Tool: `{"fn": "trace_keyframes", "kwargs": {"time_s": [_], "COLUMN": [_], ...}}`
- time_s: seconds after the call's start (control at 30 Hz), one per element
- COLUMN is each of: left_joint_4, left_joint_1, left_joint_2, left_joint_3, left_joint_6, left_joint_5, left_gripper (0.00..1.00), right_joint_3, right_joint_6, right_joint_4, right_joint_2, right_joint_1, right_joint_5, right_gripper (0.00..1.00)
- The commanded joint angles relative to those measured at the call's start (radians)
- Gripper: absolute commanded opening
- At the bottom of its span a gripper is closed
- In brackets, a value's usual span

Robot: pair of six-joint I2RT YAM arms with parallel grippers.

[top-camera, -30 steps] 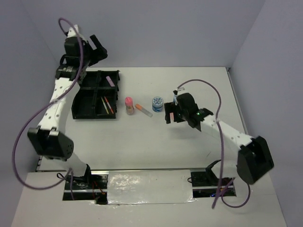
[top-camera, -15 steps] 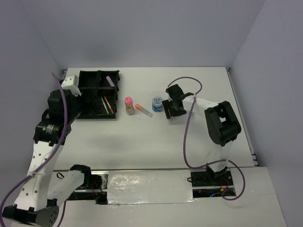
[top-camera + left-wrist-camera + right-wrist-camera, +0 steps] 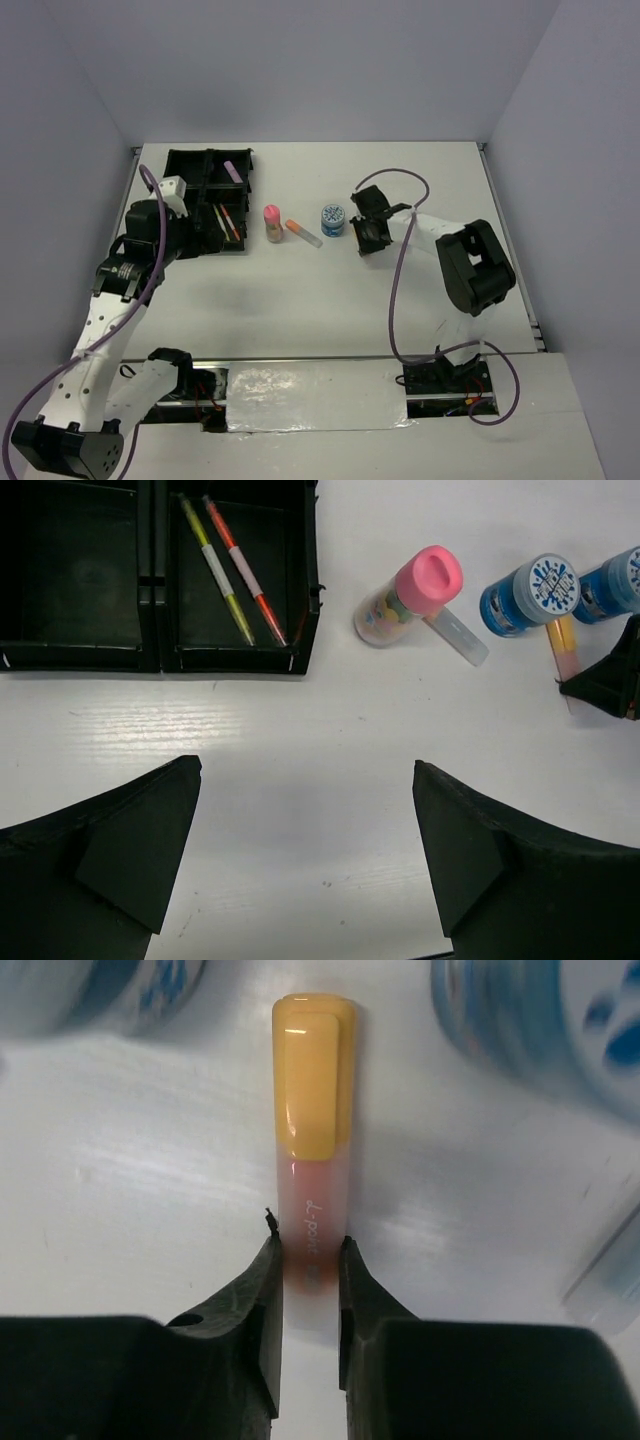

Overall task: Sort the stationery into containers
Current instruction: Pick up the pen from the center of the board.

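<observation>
The black tray (image 3: 190, 165) stands at the back left, with a pink marker (image 3: 232, 171) and two thin pens (image 3: 232, 568) in its compartments. To its right on the table lie a pink-capped tube (image 3: 415, 592), a clear-bodied marker (image 3: 458, 638) and two blue tins (image 3: 530, 592) (image 3: 615, 580). My right gripper (image 3: 311, 1258) is low on the table, shut on the pink body of an orange-capped marker (image 3: 311, 1080) that lies flat between the tins. My left gripper (image 3: 306, 763) hovers open over bare table just in front of the tray, holding nothing.
Purple cables loop off both arms. The right arm (image 3: 470, 265) reaches in from the right side of the table. Grey walls close in the table at the back and sides.
My right gripper's jaws have closed onto the orange-capped marker. My left arm has swung down from above the tray's far side to its near side, still open.
</observation>
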Motion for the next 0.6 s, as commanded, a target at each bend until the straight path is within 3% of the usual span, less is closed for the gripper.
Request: {"fn": "trace_keyframes", "kwargs": {"time_s": [0.0, 0.13, 0.27, 0.3, 0.43, 0.57], "left_joint_4": [0.064, 0.18, 0.399, 0.517, 0.677, 0.709], "left_joint_1": [0.002, -0.004, -0.05, -0.094, -0.266, -0.395], "left_joint_2": [-0.035, -0.056, -0.087, -0.09, -0.07, -0.004], "left_joint_3": [0.002, -0.05, -0.139, -0.154, -0.173, -0.133], "left_joint_6": [0.028, -0.04, -0.193, -0.272, -0.383, -0.396], "left_joint_5": [0.043, 0.372, 0.525, 0.543, 0.45, 0.321], "left_gripper": [0.99, 0.99, 0.99, 0.99, 0.98, 0.97], "right_joint_3": [-0.109, -0.189, -0.191, -0.188, -0.2, -0.151], "right_joint_6": [0.051, 0.14, 0.194, 0.218, 0.293, 0.362], "right_joint_4": [0.006, 0.037, 0.063, 0.081, 0.239, 0.29], "right_joint_2": [-0.147, -0.359, -0.488, -0.515, -0.575, -0.605], "right_joint_1": [0.031, 0.134, 0.239, 0.264, 0.387, 0.515], "right_joint_5": [-0.039, -0.039, -0.063, -0.076, -0.09, 0.054], "right_gripper": [0.0, 0.0, 0.0, 0.0, 0.0, 0.0]}}
